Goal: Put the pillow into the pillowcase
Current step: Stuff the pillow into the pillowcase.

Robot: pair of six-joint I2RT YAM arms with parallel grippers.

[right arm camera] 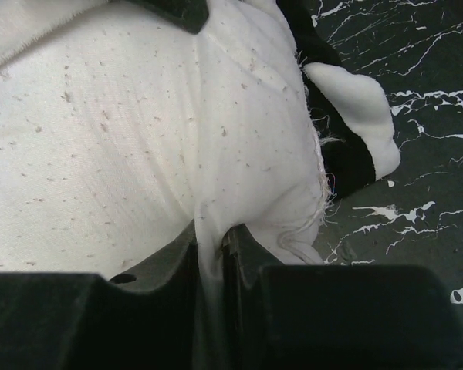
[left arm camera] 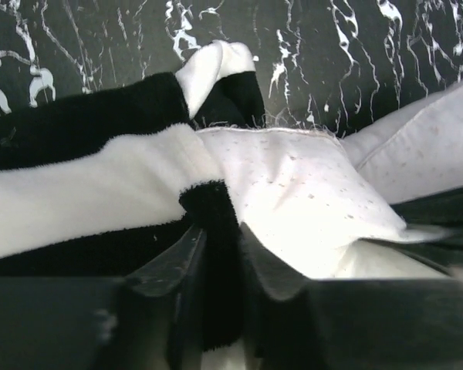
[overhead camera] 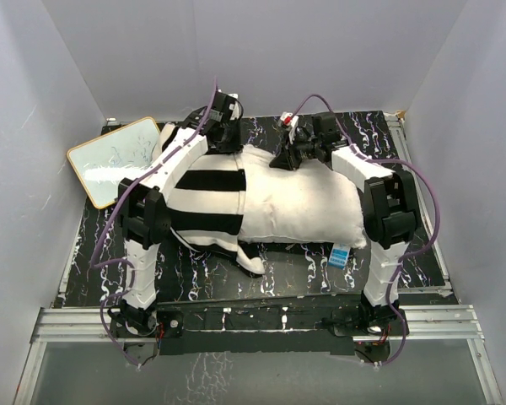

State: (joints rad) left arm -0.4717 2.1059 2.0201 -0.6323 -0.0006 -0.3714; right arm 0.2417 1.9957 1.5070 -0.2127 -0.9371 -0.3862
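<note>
Black marbled table, left gripper pinching pillowcase edge, right gripper pinching pillow fabric — both nearly closed

The whole bench is seen from above and behind the arm bases at its near edge, looking down and away. The pillowcase hem is viewed very close from the left wrist, over the left end effector. The pillow is viewed equally close over the right end effector. That hem, near the far edge, is shared by all three views.
</note>
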